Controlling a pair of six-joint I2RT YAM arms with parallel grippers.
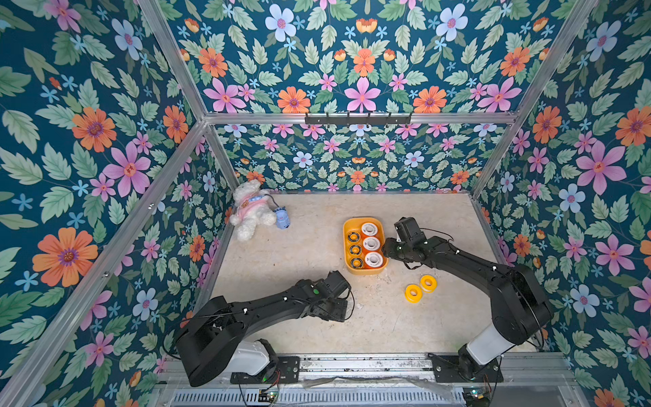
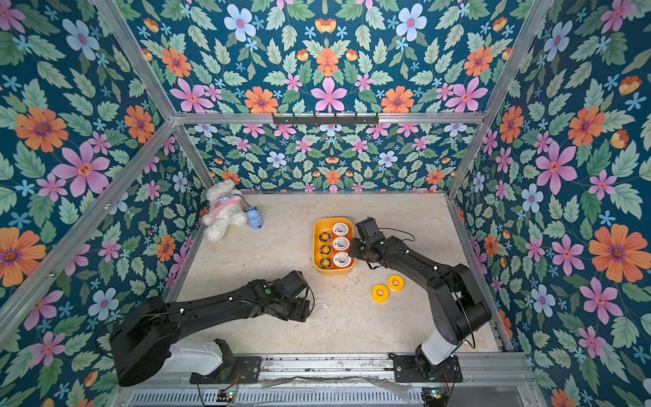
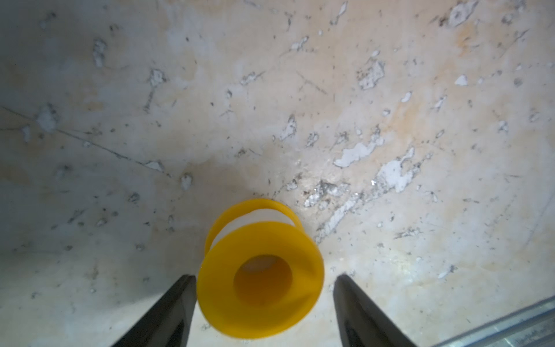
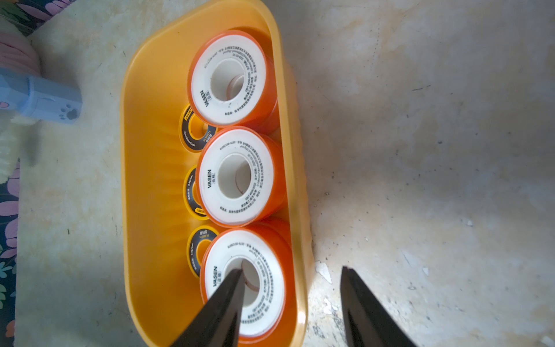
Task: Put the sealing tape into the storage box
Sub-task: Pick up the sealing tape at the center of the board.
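The yellow storage box sits mid-table and holds three white-faced orange sealing tape spools beside three small black-and-yellow ones. My right gripper is open astride the box's right wall. One fingertip is over the nearest white spool's hole, the other outside the box. Two yellow spools lie on the table under the right arm. In the left wrist view my left gripper is open around a tilted, blurred yellow spool, with a small gap on one side.
A white plush toy with a blue tag lies in the far left corner. Flowered walls with metal frame posts close in the table on three sides. A metal rail runs along the table's front edge near the left gripper.
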